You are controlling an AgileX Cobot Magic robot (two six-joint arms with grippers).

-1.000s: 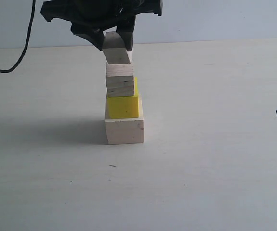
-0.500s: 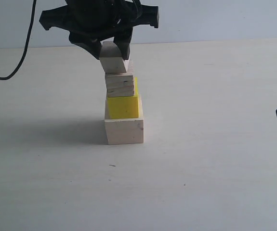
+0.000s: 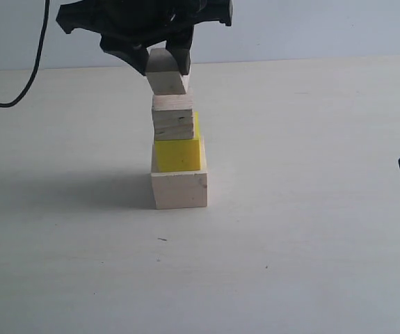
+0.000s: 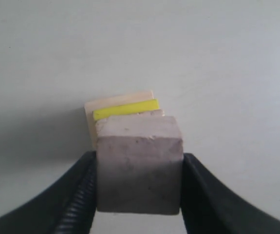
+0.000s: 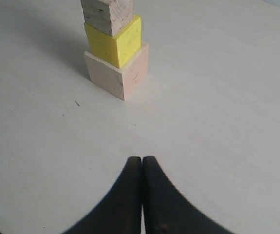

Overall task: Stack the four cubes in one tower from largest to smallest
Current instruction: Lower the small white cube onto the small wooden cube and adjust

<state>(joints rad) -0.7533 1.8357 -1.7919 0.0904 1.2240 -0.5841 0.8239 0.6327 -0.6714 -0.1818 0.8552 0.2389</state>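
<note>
Whitish-grey cube [image 3: 167, 78], tilted, is clamped in the left gripper's [image 3: 163, 66] jaws directly over the grainy cube [image 3: 173, 122], itself above the yellow cube [image 3: 179, 154] and pale base cube [image 3: 179, 189] on the bench [image 3: 304, 243]; right gripper's [image 5: 142, 168] jaws pressed together, empty.

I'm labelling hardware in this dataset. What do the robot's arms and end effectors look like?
Both are black. The left end effector has two curved, tapering fingers, one showing a ribbed inner edge. The right end effector has smooth curved fingers narrowing to points. A thin black cable loops beside the left arm. No markings show.
</note>
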